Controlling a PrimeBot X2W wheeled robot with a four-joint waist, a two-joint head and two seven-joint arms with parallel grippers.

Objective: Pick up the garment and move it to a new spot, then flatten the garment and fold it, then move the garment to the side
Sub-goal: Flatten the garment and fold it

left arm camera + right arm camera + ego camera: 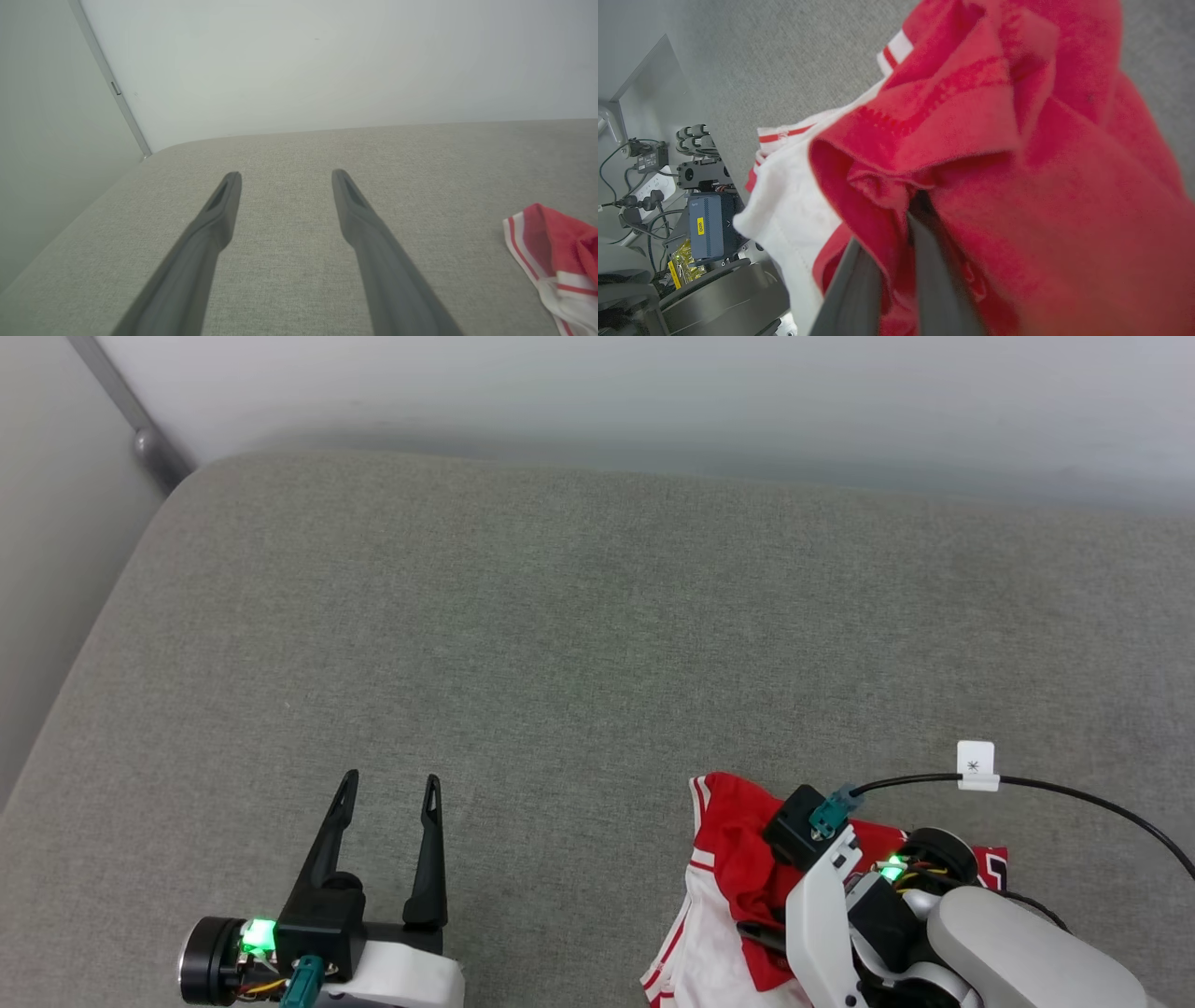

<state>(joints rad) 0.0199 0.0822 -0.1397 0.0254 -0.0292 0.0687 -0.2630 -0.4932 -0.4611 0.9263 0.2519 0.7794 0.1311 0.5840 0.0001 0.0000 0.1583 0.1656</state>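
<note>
R gripper (911,219) is pinched tight on a red fold of the shirt (738,859), bunched at the cushion's (560,616) near-right edge. L gripper (392,782) gapes empty, well off to its left. Bare cushion lies fwd-left of the shirt.

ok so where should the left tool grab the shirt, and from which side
Probably the striped sleeve hem of the garment, coming from the robot's left, low across the grey cushion. It is bunched, the right tool is shut on a red fold, and that hem is the free edge facing the open left tool.
</note>
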